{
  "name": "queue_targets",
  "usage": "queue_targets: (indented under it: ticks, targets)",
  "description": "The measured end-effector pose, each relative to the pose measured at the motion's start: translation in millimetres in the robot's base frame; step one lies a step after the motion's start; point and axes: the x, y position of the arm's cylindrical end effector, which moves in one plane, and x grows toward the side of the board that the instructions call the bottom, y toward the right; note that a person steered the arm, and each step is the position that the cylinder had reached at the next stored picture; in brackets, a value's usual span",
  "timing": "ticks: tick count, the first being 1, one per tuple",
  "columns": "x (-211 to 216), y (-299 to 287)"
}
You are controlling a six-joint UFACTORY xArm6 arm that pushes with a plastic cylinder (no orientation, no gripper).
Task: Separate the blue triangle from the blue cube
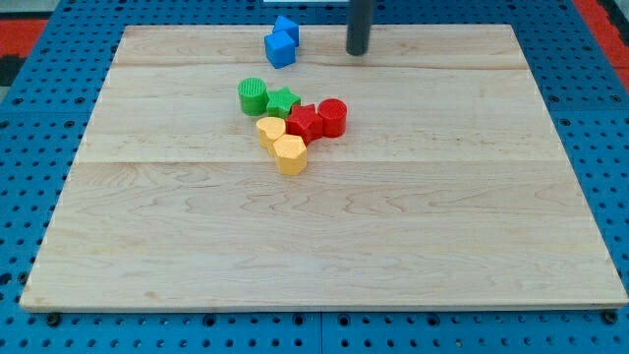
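Observation:
The blue cube (279, 48) sits near the board's top edge, left of centre. The blue triangle (287, 28) touches it just behind, toward the view's top right of the cube. My tip (357, 52) rests on the board to the right of both blue blocks, about a block's width or more away, touching neither.
A cluster lies below the blue pair: a green cylinder (253, 96), a green star (283, 101), a red star (306, 122), a red cylinder (332, 117), a yellow heart (270, 131) and a yellow hexagon (290, 154). The wooden board (324, 246) lies on a blue pegboard.

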Motion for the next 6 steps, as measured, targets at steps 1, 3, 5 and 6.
queue_targets:
  ticks: [1,3,5,6]
  targets:
    - [-26.8,-41.3]
    - [-5.9,-166.5]
    - [91.6,-195.7]
    - [121.2,-183.9]
